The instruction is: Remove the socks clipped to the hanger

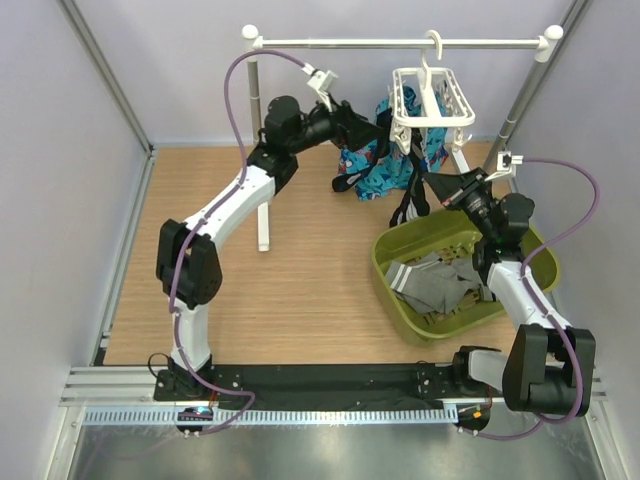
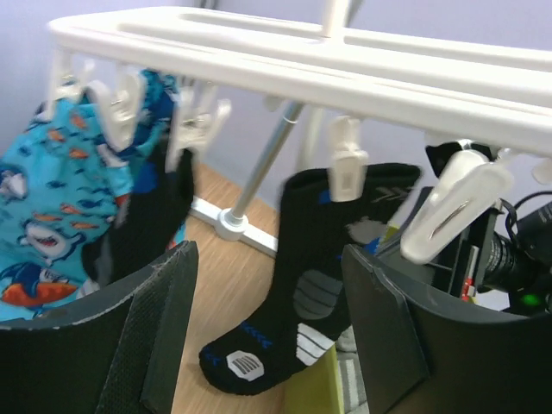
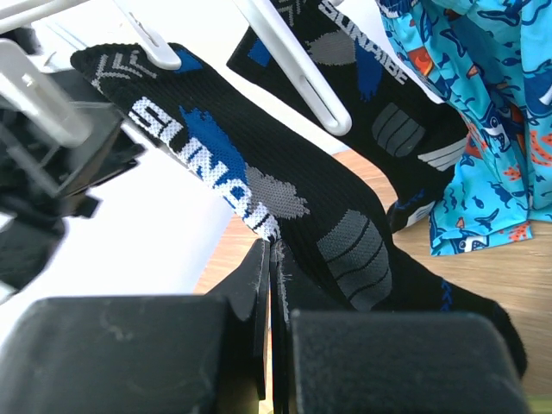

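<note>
A black sock (image 3: 285, 185) on white pegs (image 3: 297, 73), edge pinched between the right hand's (image 3: 271, 259) fingertips; blue cloth (image 3: 483, 112) behind.

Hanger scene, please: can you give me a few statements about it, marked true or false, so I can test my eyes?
1. The hanger hangs by its hook from the white rail. True.
2. The green basket is empty. False: grey socks lie in it.
3. The left fingers are spread open. True.
4. Every black sock is off the hanger. False: a black sock hangs from a clip.
5. The blue patterned cloth lies on the floor. False: it hangs under the hanger.
</note>
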`<state>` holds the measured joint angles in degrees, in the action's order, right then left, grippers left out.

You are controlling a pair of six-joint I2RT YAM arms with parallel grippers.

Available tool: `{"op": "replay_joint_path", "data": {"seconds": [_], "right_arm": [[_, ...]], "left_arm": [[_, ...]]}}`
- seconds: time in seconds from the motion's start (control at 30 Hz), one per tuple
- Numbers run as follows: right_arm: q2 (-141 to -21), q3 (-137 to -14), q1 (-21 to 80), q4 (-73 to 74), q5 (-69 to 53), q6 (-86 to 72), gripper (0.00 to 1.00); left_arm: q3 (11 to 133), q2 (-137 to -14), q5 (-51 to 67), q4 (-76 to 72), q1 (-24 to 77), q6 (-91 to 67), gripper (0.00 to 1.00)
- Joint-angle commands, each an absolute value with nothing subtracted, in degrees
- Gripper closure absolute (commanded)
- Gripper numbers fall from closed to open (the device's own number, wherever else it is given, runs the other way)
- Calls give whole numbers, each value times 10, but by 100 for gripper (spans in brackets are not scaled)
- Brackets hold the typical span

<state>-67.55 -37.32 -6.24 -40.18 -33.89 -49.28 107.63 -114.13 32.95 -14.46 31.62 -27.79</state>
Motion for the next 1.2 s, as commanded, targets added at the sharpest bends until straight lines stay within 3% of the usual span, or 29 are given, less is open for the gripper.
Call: {"op": "replay_joint_path", "data": {"seconds": [0.0, 0.3, 0.43, 0.67, 0.9, 1.17], "right_arm": [[-675, -399, -63, -448, -358, -502, 99], [-667, -395, -61, -452, -348, -510, 99], [-664, -398, -36, -448, -346, -492, 99], [-654, -395, 0, -446, -311, -470, 99], [-668, -405, 70, -434, -272, -436, 99], [-707, -399, 96, -513, -229, -462, 99]], "left_arm": [[1040, -1131, 399, -320, 281, -422, 30], [843, -1002, 107, -309, 385, -266, 33], [834, -972, -29, -295, 452, -209, 33], [891, -968, -160, -236, 501, -190, 34], [916, -977, -244, -211, 506, -194, 40], [926, -1002, -234, -245, 507, -160, 41]]}}
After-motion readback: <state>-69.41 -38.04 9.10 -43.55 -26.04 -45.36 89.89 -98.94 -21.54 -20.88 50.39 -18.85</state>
